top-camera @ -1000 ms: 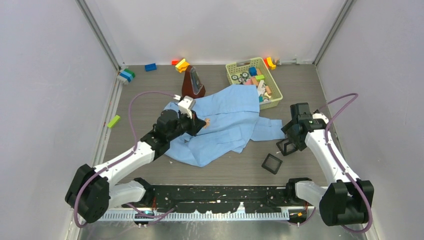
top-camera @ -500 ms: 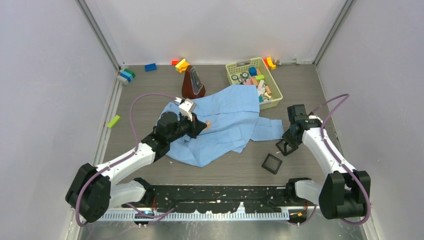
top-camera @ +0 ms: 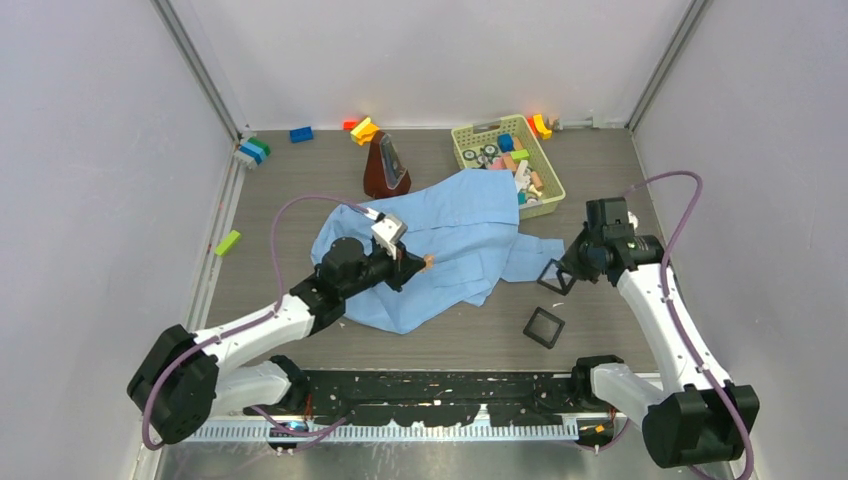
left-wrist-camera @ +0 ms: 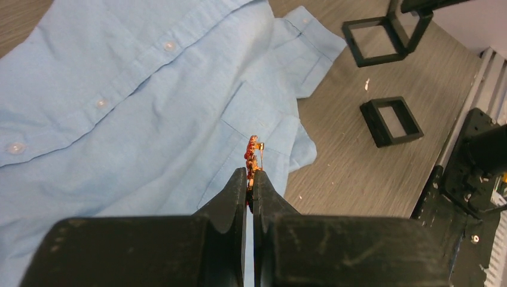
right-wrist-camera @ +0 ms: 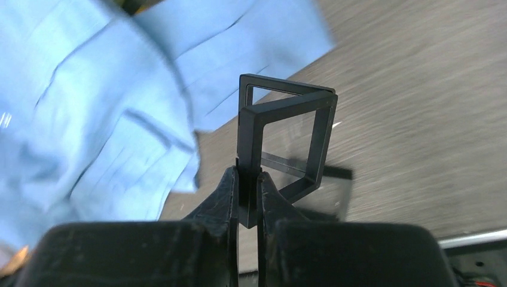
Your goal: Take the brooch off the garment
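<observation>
The large light-blue cloth shirt [top-camera: 470,225] may lift or tear if the pin is snagged (I cannot tell). The left gripper [left-wrist-camera: 250,174], pinched tight, holds the small orange-gold brooch [left-wrist-camera: 251,156] over the pocket by its edge only, so it could slip. The right gripper [right-wrist-camera: 247,174] is clamped on a black square frame [right-wrist-camera: 323,134].

Counted: one shirt, two grippers, two frames (a second black frame [top-camera: 543,327] lies apart), one brooch.

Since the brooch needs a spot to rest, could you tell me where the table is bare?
Bare table lies left of the shirt, out to the green block, and in the near strip between shirt hem and loose frame. Crowded: round the metronome and basket, and by the right gripper with its held frame.
</observation>
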Tool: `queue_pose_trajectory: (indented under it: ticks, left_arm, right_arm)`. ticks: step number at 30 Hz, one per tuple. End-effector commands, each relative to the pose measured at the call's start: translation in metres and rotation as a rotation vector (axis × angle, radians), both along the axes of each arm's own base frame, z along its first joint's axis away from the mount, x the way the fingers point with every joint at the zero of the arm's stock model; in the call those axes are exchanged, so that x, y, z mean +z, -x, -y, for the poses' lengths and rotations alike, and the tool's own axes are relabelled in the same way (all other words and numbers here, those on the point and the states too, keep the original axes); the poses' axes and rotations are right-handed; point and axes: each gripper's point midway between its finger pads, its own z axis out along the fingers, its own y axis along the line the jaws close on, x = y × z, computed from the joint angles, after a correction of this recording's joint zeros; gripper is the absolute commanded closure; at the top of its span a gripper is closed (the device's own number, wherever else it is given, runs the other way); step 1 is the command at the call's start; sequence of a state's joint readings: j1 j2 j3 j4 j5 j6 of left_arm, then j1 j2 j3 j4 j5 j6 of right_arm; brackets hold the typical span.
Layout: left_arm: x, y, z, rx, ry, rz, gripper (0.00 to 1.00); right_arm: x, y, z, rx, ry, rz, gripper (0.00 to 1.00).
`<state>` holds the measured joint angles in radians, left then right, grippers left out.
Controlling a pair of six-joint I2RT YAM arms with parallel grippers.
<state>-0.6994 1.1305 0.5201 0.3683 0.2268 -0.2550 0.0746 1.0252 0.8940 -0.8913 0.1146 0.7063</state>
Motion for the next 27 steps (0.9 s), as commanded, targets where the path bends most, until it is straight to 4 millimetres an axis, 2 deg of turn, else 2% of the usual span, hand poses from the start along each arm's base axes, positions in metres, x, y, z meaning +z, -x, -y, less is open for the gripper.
queue_pose_trajectory:
  ticks: [1,2,5,9,13,16,21,27]
  left_arm:
    - [0.034,0.000,0.007,-0.006,0.047,0.211,1.00]
    - [0.034,-0.001,0.007,0.006,0.040,0.243,1.00]
    - [0.030,-0.001,0.005,0.038,-0.008,0.366,1.00]
    - [0.027,0.022,0.016,-0.145,-0.024,0.596,1.00]
    - [0.006,0.043,0.031,-0.330,-0.048,0.674,1.00]
    - [-0.006,0.047,0.040,-0.386,-0.062,0.662,1.00]
    - [-0.012,0.042,0.040,-0.367,-0.085,0.658,1.00]
    - [-0.023,0.046,0.049,-0.417,-0.103,0.655,1.00]
  right_arm:
    - [0.030,-0.003,-0.069,0.305,-0.207,0.062,0.99]
    - [0.030,0.000,-0.085,0.363,-0.228,0.047,0.99]
    - [0.027,0.004,-0.118,0.464,-0.261,0.030,0.99]
    - [0.021,0.014,-0.164,0.595,-0.342,0.021,0.99]
    - [0.009,0.022,-0.196,0.663,-0.414,0.007,0.99]
    - [0.006,0.021,-0.214,0.698,-0.448,0.032,0.99]
    - [-0.008,0.023,-0.225,0.709,-0.460,0.020,0.99]
    - [-0.020,0.027,-0.239,0.742,-0.470,0.007,0.99]
